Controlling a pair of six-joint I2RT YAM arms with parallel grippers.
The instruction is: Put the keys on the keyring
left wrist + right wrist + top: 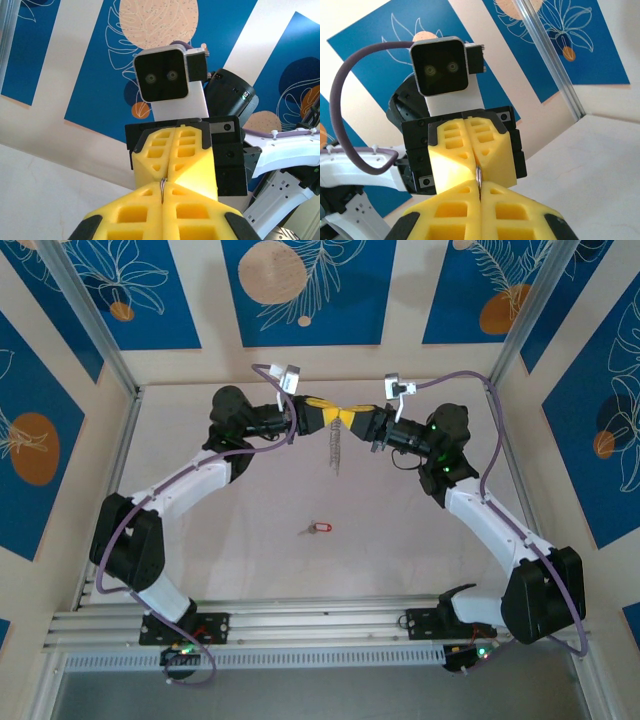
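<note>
On the top camera I see the left gripper and right gripper meeting tip to tip above the table. Both are clenched on the keyring, which dangles beneath them. The red-headed key lies on the table, well apart and nearer the bases.

On the left wrist camera, my closed fingers pinch the keyring.

On the right wrist camera, the keyring sits edge-on between shut fingers.

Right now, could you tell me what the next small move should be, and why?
Probably open one hand and leave the other holding. The left hand and right hand are both shut on the ring, tip to tip in the air, while the red key lies on the table below, so neither can fetch it.
</note>
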